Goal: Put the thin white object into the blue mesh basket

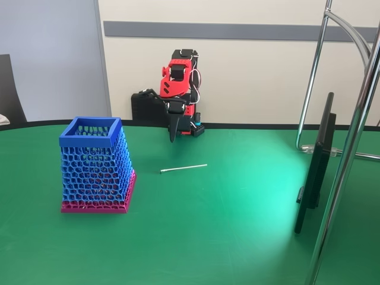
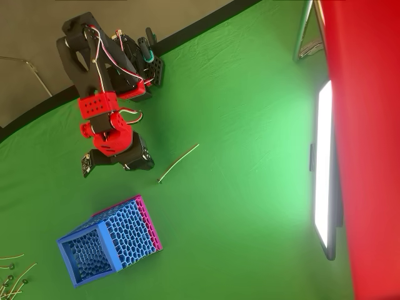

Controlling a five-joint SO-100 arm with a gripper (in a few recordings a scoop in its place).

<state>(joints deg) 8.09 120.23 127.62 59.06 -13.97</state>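
Plastic honeycomb mesh basket (image 1: 95, 166); matt green table (image 1: 225, 225)

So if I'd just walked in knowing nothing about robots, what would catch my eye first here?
Probably the red and black robot arm, folded up at the far edge of the green table, its gripper pointing down. Next, the blue mesh basket with its pink base, standing at the left in the fixed view. Between them, the thin white object lies flat on the table, apart from both.
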